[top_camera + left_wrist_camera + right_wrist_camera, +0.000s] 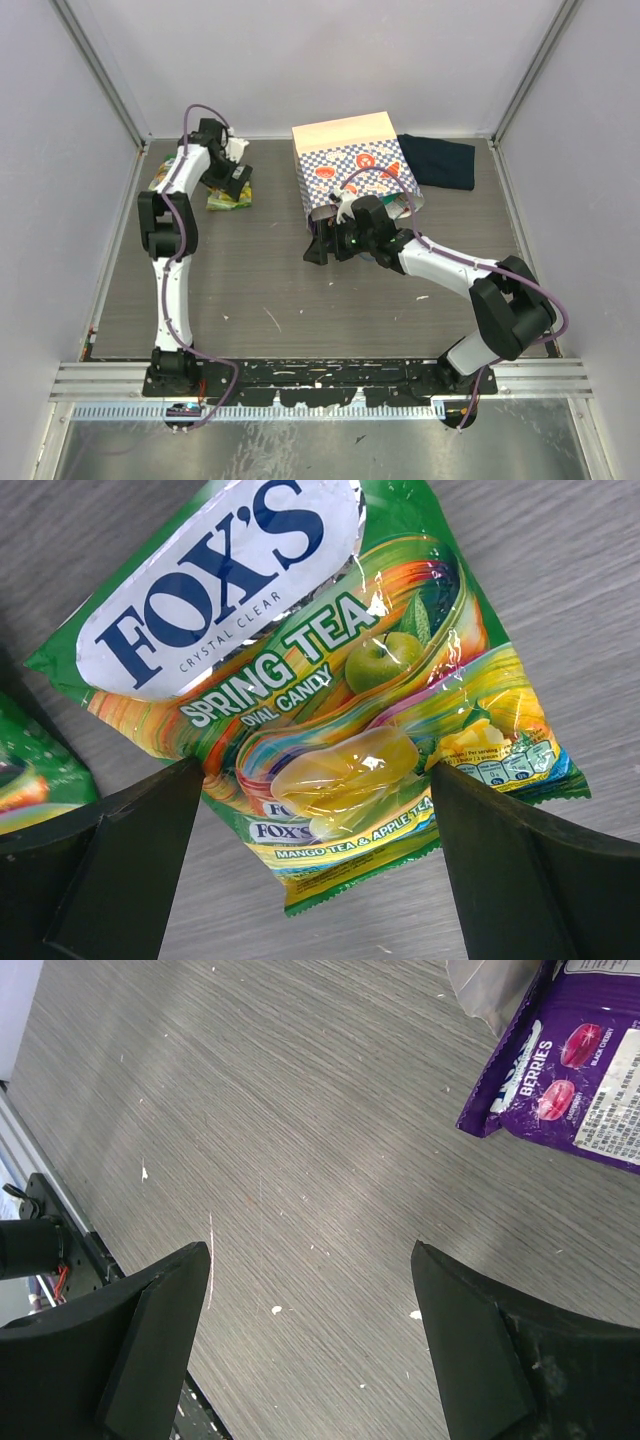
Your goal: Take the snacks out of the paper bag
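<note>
A green-yellow snack pouch (300,680) lies flat on the table, and my left gripper (315,830) hovers over its lower end, open, with one jaw on each side. In the top view that pouch (228,198) is at the far left under the left gripper (235,185). A second green pouch (30,770) lies just left of it (160,178). The paper bag (345,160) lies at the back centre. My right gripper (315,246) is open and empty in front of the bag's mouth. A purple pouch (570,1070) lies on the table ahead of the right gripper (310,1300).
A dark navy folded cloth (440,160) lies right of the bag. Grey walls close in the table on three sides. A metal rail (320,375) runs along the near edge. A bit of clear plastic (490,990) shows beside the purple pouch.
</note>
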Robot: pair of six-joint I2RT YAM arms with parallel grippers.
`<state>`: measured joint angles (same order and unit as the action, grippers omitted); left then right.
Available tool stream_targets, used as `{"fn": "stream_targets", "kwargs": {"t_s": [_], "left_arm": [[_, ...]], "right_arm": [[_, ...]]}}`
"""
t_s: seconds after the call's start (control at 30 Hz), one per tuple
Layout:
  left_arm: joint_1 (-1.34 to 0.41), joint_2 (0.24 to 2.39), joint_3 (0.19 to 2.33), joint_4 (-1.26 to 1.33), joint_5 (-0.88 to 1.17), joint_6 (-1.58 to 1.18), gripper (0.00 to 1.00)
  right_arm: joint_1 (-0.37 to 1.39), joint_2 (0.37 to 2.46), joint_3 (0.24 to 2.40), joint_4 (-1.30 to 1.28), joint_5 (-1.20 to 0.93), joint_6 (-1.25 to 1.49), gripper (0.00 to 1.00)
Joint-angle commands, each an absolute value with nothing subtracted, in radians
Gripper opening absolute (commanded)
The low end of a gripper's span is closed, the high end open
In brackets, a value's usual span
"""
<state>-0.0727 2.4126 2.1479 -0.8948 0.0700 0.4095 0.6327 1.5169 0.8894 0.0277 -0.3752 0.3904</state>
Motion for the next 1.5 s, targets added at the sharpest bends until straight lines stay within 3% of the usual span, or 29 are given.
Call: {"fn": "stream_targets", "kwargs": {"t_s": [0.0, 0.5, 0.57, 0.63, 0.97, 1.13, 1.2, 1.3, 1.4, 1.47], "left_arm": [[-0.003, 2.573, 2.273, -1.086, 0.050, 0.526, 0.99], [0.031, 2.602, 2.393, -1.014, 0.037, 0.607, 0.98], [0.031, 2.585, 2.409, -0.996, 0.036, 0.597, 0.98], [0.027, 2.545, 2.392, -0.954, 0.032, 0.575, 0.98], [-0.123, 2.045, 1.897, -0.466, 0.059, 0.557, 0.98], [-0.150, 1.859, 1.807, -0.368, 0.299, 0.153, 0.98], [-0.152, 1.825, 1.796, -0.382, 0.485, 0.055, 0.98], [-0.196, 1.721, 1.563, -0.098, 0.665, -0.096, 0.98], [-0.323, 1.656, 1.406, -0.001, 0.577, 0.009, 0.98], [-0.440, 1.639, 1.364, -0.051, 0.362, 0.197, 0.98]], "right_arm": [[0.631, 1.489, 0.918, 0.053, -0.365, 0.373, 0.88], [0.632, 1.493, 0.921, 0.045, -0.367, 0.379, 0.88], [0.632, 1.480, 0.910, 0.044, -0.365, 0.379, 0.91], [0.632, 1.454, 0.876, 0.067, -0.370, 0.376, 1.00], [0.632, 1.281, 0.693, 0.214, -0.316, 0.393, 1.00], [0.627, 1.090, 0.582, 0.297, -0.145, 0.426, 0.99], [0.622, 1.032, 0.550, 0.310, -0.024, 0.457, 1.00], [0.583, 0.951, 0.495, 0.336, 0.114, 0.512, 1.00], [0.495, 0.892, 0.473, 0.336, 0.138, 0.571, 1.00], [0.411, 0.867, 0.470, 0.312, 0.131, 0.613, 1.00]]}}
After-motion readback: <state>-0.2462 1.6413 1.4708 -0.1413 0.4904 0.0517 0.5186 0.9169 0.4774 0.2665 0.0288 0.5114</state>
